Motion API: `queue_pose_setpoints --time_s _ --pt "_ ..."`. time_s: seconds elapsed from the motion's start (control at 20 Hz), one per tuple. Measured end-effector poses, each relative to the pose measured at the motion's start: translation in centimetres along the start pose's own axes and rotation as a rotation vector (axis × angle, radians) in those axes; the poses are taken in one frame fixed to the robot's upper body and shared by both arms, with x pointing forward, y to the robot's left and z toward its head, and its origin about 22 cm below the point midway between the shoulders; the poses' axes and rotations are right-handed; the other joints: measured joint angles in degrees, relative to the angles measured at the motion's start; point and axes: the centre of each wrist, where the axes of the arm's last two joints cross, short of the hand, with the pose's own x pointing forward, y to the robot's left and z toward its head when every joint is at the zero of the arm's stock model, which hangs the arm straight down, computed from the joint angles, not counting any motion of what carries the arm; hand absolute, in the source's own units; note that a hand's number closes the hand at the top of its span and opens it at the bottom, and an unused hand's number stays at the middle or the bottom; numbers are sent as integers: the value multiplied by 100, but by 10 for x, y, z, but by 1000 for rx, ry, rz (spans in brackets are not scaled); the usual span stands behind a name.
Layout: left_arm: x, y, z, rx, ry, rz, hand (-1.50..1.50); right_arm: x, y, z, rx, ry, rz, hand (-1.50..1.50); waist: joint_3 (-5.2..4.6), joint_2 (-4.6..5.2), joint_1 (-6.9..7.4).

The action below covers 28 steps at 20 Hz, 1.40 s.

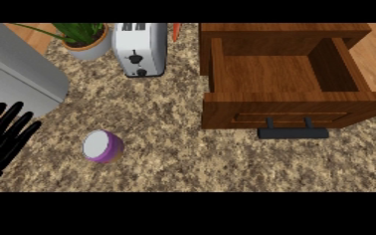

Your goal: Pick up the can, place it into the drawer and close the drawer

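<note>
A purple can with a pale lid stands upright on the speckled counter, at lower left. The wooden drawer at the right is pulled out, and its inside holds nothing; a dark handle sticks out from its front panel. My left hand rests at the view's left edge, open with fingers pointing up, a short way left of the can and apart from it. My right hand does not show.
A silver toaster stands at the back, with a potted plant to its left. A grey appliance fills the upper left corner. An orange object peeks out beside the toaster.
</note>
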Motion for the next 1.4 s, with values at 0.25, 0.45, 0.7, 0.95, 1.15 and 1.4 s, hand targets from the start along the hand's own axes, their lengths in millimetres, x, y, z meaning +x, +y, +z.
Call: queue_pose_setpoints --time_s 0.25,0.45,0.7,0.95,1.15,1.4 --pt "-20 0 -20 7 24 0 -150 9 -8 9 -4 -5 0 -150 0 1 -9" --pt "-41 -2 -28 20 35 -19 -150 7 -10 17 -6 0 -1 -150 -2 0 -4" --pt "-69 4 -43 33 53 -38 -150 5 -14 16 0 6 -3 -150 -3 3 -1" --pt "-93 2 -46 73 64 -49 -150 9 -16 21 -1 2 -10 -150 -3 1 2" --pt "-117 17 -42 107 68 -61 -150 8 -22 22 -2 4 -7 -150 -2 3 4" --pt "-141 32 -40 139 74 -74 -150 7 -16 21 -4 4 -5 -150 -3 3 7"
